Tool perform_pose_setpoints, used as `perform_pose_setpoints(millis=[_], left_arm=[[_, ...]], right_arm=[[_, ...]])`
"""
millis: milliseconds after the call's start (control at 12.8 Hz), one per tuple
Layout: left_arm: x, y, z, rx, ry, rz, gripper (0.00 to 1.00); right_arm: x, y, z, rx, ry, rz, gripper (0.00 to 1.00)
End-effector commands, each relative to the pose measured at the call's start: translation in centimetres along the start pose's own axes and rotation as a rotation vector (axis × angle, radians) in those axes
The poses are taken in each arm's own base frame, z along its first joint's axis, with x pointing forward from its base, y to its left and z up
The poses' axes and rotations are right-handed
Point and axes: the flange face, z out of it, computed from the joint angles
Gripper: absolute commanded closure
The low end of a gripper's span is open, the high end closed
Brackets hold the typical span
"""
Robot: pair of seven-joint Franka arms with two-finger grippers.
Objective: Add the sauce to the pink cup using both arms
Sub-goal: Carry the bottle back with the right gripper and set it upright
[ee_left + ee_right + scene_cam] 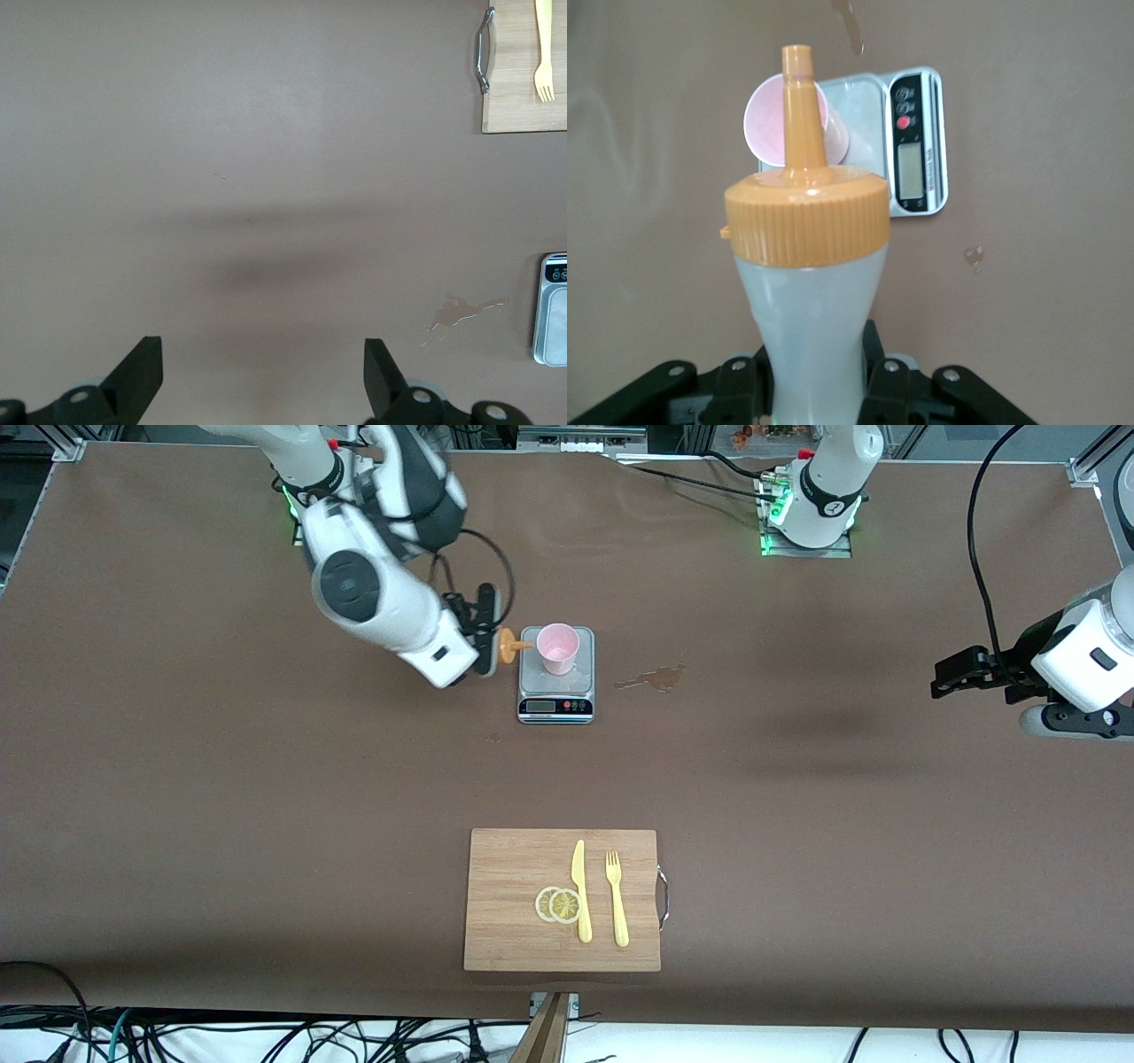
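Note:
The pink cup [557,647] stands upright on the steel scale [555,695] in the middle of the table; it also shows in the right wrist view [769,121]. My right gripper [485,631] is shut on the sauce bottle [808,292], tipped sideways beside the scale. The bottle's orange nozzle [512,645] points at the cup's rim from the right arm's end. My left gripper [959,673] is open and empty, held over bare table near the left arm's end; its fingers [142,367] stand wide apart.
A brownish spill stain [656,679] lies beside the scale toward the left arm's end. A wooden cutting board [496,868] nearer the front camera carries a yellow knife [580,890], a yellow fork [616,899] and lemon slices [558,904].

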Motion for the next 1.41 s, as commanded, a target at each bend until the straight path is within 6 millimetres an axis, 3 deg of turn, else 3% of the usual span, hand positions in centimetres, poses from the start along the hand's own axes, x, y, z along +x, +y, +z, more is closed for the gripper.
perform_pose_setpoints(millis=[0,234,469,625,781,1094,1250,1328], left_arm=[[0.0,-0.3,-0.6,0.008,0.001,0.019,0.00],[0.0,-0.3,-0.6,0.008,0.001,0.019,0.00],[0.0,-0.2,-0.6,0.008,0.001,0.020,0.00],[0.0,-0.2,-0.6,0.008,0.001,0.020,0.00],[0.0,-0.2,-0.6,0.008,0.001,0.020,0.00],[0.0,-0.2,-0.6,0.008,0.001,0.020,0.00],[0.0,-0.2,-0.6,0.008,0.001,0.019,0.00],[0.0,-0.2,-0.6,0.008,0.001,0.019,0.00]], right_arm=[[-4.1,1.5,-1.3,0.056,0.141,-0.052,0.86],[-10.8,4.5,-2.0,0.115,0.283,-0.088,0.86],[-18.8,7.4,-0.2,0.167,0.455,-0.190,0.86],[-24.5,8.9,2.7,0.198,0.597,-0.269,0.86],[-28.7,10.0,6.5,0.194,0.709,-0.342,0.86],[-34.6,10.4,12.9,0.178,0.886,-0.420,0.82],[-35.8,10.4,15.3,0.173,0.958,-0.437,0.79],[-36.0,10.7,15.7,0.172,0.964,-0.451,0.70]])
